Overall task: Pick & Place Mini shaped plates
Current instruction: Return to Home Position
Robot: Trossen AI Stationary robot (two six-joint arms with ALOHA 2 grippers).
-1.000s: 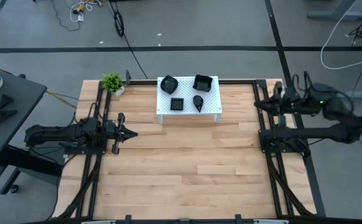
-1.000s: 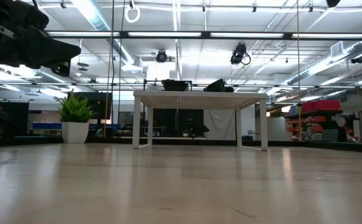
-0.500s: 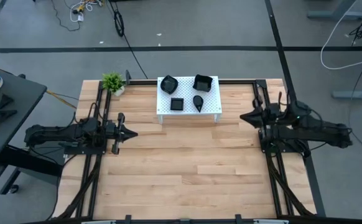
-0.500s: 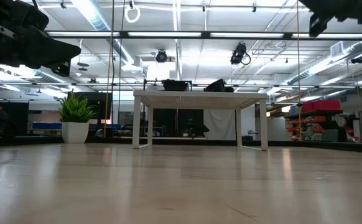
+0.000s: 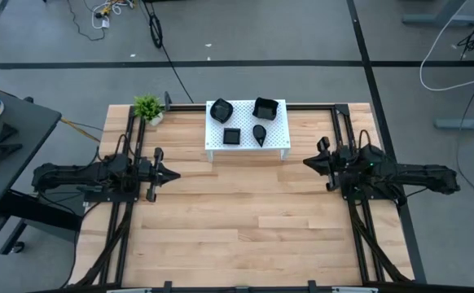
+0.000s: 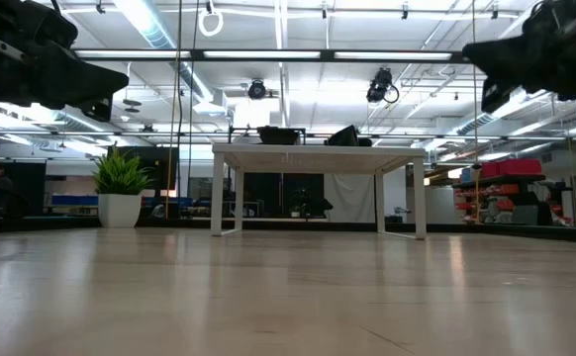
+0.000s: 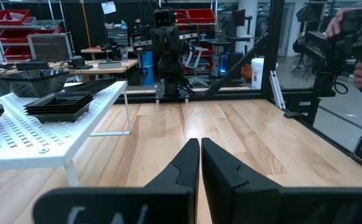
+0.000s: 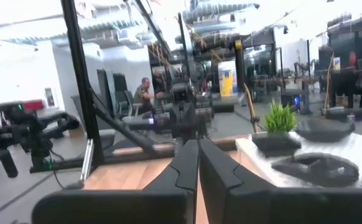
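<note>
I see glossy black mini shaped plates (image 5: 232, 136), square, leaf-shaped and wavy-rimmed, stacked on the white perforated stand (image 5: 279, 130). Left gripper (image 5: 174, 173) and right gripper (image 5: 306, 162) hover over the planked wooden table (image 5: 245, 220), fingers pressed together, empty.

Desk (image 5: 237, 220): middle and front are bare wood, open to passage from either side. Back edge, centre: white perforated stand (image 5: 279, 135) on legs, with black plates (image 5: 232, 136) at four spots on top and an open gap beneath. Back left corner: potted plant (image 5: 148, 108). Left arm (image 5: 90, 175) reaches in over the left edge. Right arm (image 5: 392, 172) reaches in over the right edge, its tip near the stand but apart from it.
</note>
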